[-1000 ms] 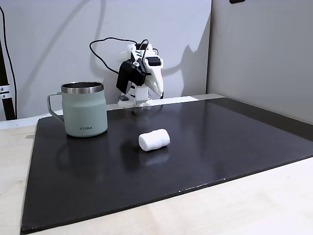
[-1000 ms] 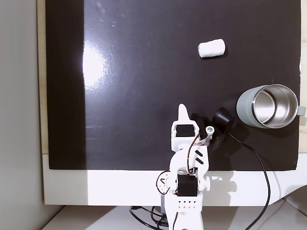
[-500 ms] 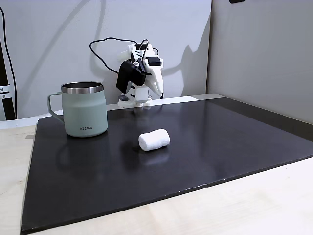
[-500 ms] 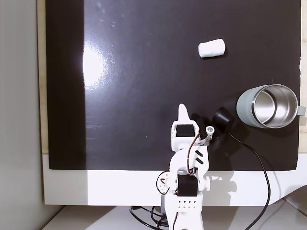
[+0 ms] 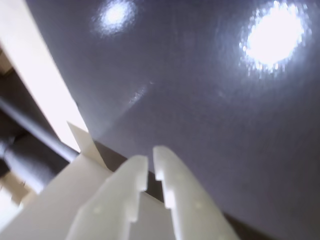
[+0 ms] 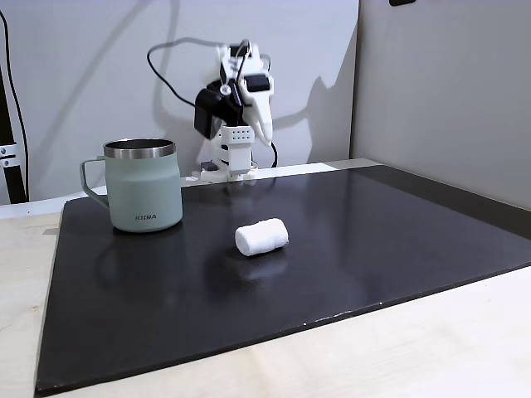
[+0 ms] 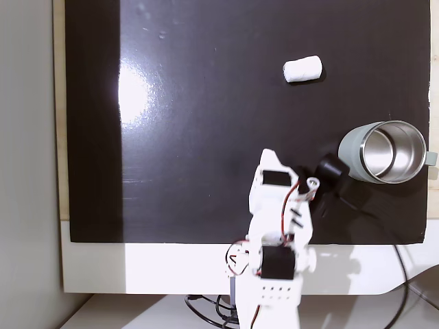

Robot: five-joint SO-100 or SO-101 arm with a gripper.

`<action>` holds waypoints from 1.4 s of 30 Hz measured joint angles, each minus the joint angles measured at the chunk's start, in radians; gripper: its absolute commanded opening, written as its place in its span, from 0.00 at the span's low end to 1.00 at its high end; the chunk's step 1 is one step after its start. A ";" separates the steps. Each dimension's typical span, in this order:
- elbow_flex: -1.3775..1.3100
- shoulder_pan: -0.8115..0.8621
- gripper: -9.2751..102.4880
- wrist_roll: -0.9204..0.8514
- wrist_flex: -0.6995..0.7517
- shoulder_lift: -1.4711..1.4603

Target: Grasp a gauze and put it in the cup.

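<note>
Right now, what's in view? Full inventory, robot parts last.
gauze: 1, white roll, lying on its side mid-mat, apart from the cup.
cup: 1, pale green mug with steel rim and dark lettering, upright on the mat; empty inside in a fixed view.
mat: 1, glossy black, covers most of the table.
table: 1, light wood, showing around the mat's edges.
cable: 1, black, looping behind the arm.
arm: 1, white with black motors, at the far edge of the mat.
hand: 1, white, fingers nearly together, holding nothing, above bare mat.
</note>
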 measured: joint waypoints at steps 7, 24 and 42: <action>-0.454 0.083 0.08 0.017 0.129 -0.413; -1.264 0.141 0.34 -0.163 0.584 -1.209; -1.988 0.196 0.39 -0.318 0.779 -1.798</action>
